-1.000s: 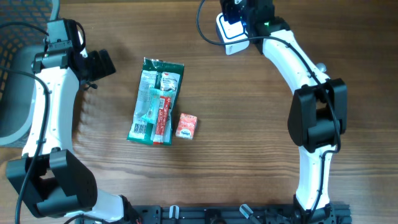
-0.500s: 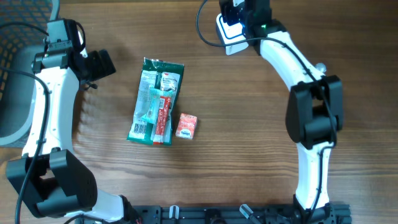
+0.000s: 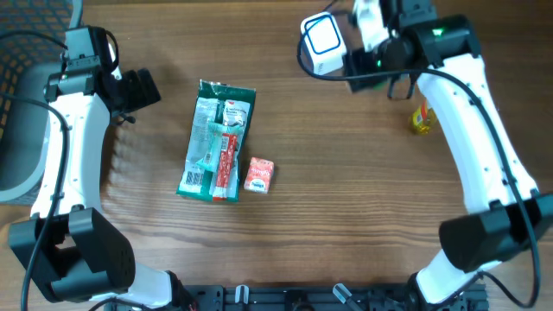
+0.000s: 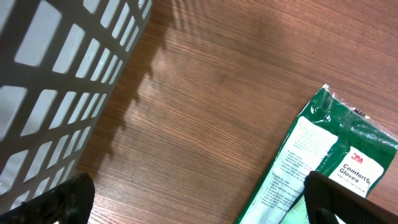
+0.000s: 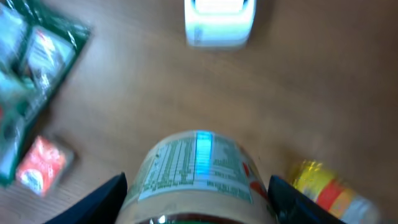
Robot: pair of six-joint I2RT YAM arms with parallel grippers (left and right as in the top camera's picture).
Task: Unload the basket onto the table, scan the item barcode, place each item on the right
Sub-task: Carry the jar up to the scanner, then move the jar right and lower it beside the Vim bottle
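Observation:
In the right wrist view my right gripper (image 5: 196, 193) is shut on a round jar (image 5: 196, 168) with a pale printed label, one black finger on each side. A blue light stripe falls on the label. The white scanner (image 5: 219, 22) stands on the table ahead of the jar, a short gap away. From overhead, the scanner (image 3: 321, 34) sits at the top, with my right gripper (image 3: 376, 59) just to its right; the jar is hidden under the wrist. My left gripper (image 3: 143, 89) is open at the left, holding nothing.
A green glove package (image 3: 216, 138) lies mid-table with a small red box (image 3: 259, 174) beside it. A yellow bottle (image 3: 420, 118) lies right of the scanner. A grey lattice basket (image 4: 50, 81) stands at the left edge, close to my left gripper (image 4: 199, 208).
The right arm has swung out to the right, and its gripper has drawn back from over the scanner to just right of it. The yellow bottle is now uncovered. The left arm is still.

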